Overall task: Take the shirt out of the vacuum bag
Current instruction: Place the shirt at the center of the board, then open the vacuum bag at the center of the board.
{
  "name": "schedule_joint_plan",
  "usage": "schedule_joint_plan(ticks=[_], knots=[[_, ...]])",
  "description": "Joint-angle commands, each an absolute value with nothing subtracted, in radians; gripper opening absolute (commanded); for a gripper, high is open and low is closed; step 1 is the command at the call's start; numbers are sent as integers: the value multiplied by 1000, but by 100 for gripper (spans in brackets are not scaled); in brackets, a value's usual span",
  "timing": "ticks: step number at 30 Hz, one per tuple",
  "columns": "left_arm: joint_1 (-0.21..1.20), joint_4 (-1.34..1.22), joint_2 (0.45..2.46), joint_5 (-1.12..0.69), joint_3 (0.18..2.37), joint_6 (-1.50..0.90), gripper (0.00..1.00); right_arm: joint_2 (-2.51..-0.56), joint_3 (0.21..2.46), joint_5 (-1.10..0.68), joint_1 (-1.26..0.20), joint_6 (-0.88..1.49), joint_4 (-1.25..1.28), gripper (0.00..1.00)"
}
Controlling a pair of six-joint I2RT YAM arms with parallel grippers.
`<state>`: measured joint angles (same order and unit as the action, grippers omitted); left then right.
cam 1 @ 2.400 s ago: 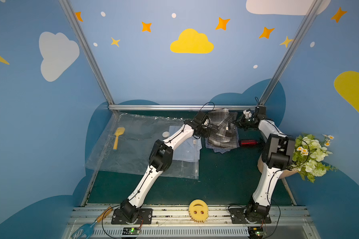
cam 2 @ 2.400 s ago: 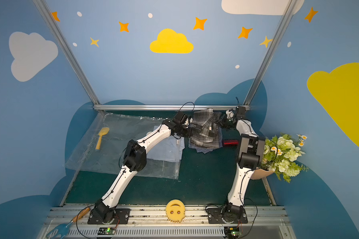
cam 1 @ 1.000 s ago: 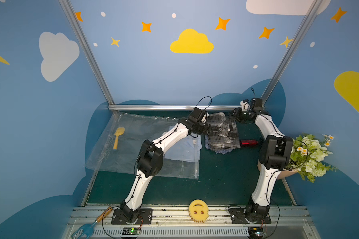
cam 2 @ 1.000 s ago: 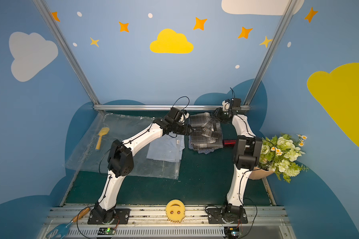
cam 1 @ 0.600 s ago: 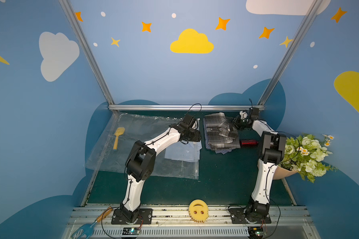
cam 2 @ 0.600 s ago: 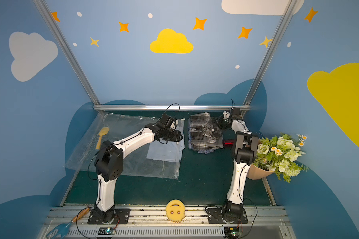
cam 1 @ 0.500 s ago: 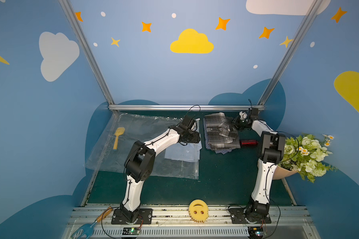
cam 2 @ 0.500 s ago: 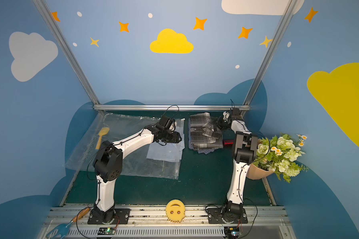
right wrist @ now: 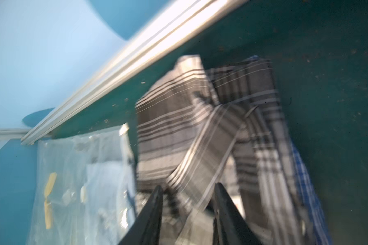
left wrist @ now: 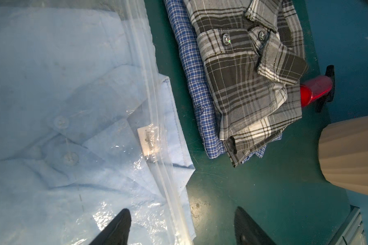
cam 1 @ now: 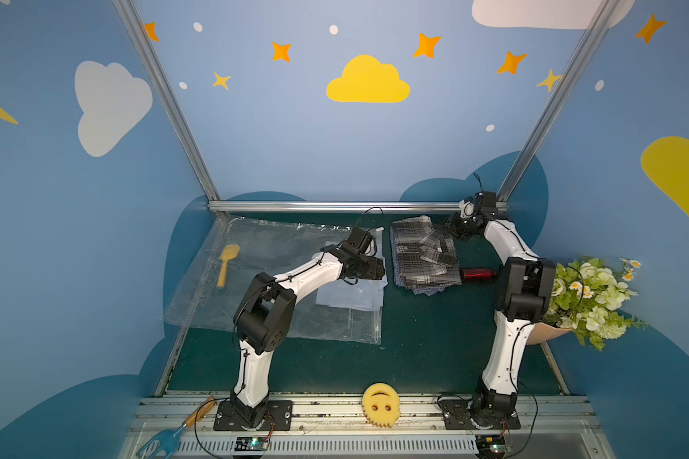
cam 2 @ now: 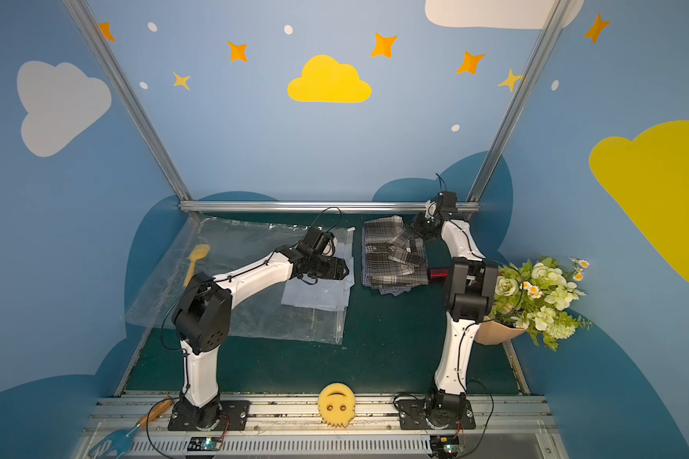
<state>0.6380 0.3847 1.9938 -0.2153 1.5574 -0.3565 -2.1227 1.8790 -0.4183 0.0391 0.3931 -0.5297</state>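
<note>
Vacuum bag [cam 1: 263, 242] holding pale blue shirt [left wrist: 51, 95], left fingers [left wrist: 119, 229] spread, empty; right fingers [right wrist: 151, 216] grip unclear

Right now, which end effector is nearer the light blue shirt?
Left. The left end effector hangs over the light blue shirt, at its collar; the right end effector is on the far side of the gray plaid shirt.

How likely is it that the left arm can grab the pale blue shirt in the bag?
Probably yes: the left gripper hangs open over the vacuum bag's zip edge, where the pale blue shirt's collar pokes out uncovered. Nothing lies between; plastic covers the rest.
</note>
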Motion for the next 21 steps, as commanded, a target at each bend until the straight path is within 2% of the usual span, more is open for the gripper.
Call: schedule_joint_plan(ticks=[1, 6, 11, 16, 21], knots=[[669, 397, 2020, -149, 1571, -315, 78, -1979, 1769, -419, 25, 392, -513, 40], [675, 389, 2040, -133, 1550, -319, 79, -1785, 1477, -487, -11, 472, -351, 47], [694, 452, 2054, -43, 1568, -274, 79, -1643, 1246, -517, -63, 535, -252, 48], [733, 519, 2081, 35, 1586, -230, 79, -1593, 1109, -517, -90, 538, -225, 48], [765, 565, 2084, 88, 1588, -222, 79, -1651, 1061, -575, -99, 589, -133, 52]])
